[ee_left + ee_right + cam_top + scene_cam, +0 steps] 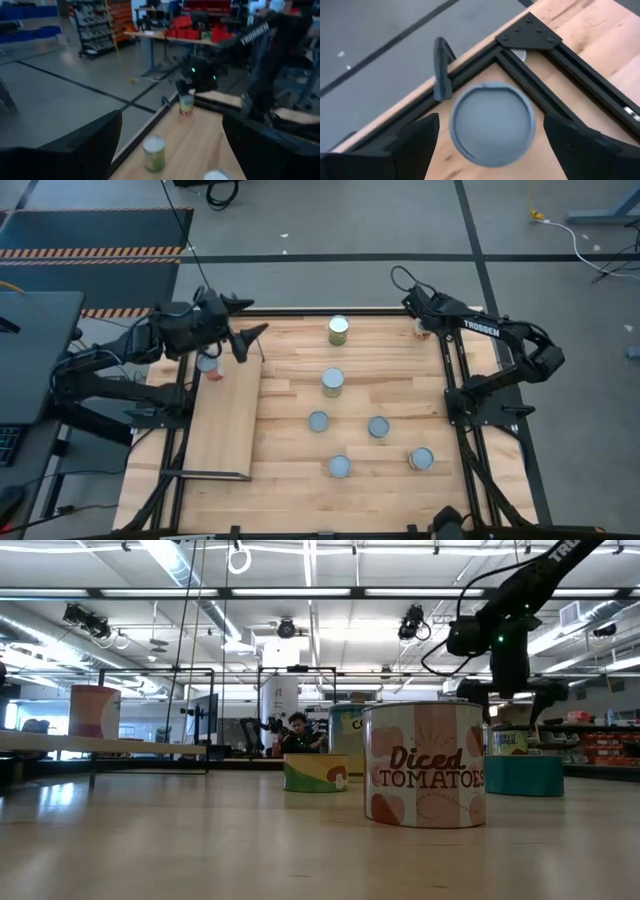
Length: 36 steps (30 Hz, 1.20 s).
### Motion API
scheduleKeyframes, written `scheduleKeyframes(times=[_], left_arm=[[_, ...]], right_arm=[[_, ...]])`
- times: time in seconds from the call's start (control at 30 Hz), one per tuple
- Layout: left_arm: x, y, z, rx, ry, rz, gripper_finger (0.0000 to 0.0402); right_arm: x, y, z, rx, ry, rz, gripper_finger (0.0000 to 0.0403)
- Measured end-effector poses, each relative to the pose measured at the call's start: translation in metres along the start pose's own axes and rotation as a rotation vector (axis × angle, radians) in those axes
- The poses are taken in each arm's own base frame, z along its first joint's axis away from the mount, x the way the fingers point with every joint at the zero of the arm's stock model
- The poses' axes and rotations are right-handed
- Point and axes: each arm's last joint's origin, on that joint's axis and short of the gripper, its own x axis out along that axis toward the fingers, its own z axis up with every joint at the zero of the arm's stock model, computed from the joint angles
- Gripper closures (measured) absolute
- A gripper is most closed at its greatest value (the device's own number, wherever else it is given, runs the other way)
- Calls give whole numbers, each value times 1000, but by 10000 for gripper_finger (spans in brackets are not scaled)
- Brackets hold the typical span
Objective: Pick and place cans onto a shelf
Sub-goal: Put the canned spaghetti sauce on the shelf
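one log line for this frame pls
left gripper: open, empty, above shelf far end | right gripper: open, over corner can | can on shelf

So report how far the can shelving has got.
Done: one can stands on the shelf, beside the open left pincer. In hand: the open right pincer hangs above the far-corner can, not yet gripping. Left: six cans on the tabletop, including the far-edge can.
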Motion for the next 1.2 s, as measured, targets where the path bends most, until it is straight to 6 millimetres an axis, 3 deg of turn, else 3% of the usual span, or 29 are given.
scheduleKeyframes(times=[0.23,0.6,0.8,1.03,1.2], left_arm=[[2,5,2,-17,-17,29,47],[3,9,3,14,-30,53,47],[3,9,3,13,-29,52,47],[3,9,3,19,-29,53,47],[2,9,3,23,-26,53,47]], right_arm=[[10,-5,1,29,-3,-31,48],[32,19,-20,62,1,-3,48],[30,22,-26,-6,-5,9,48],[20,25,-34,-232,16,56,52],[8,28,-52,-256,35,107,55]])
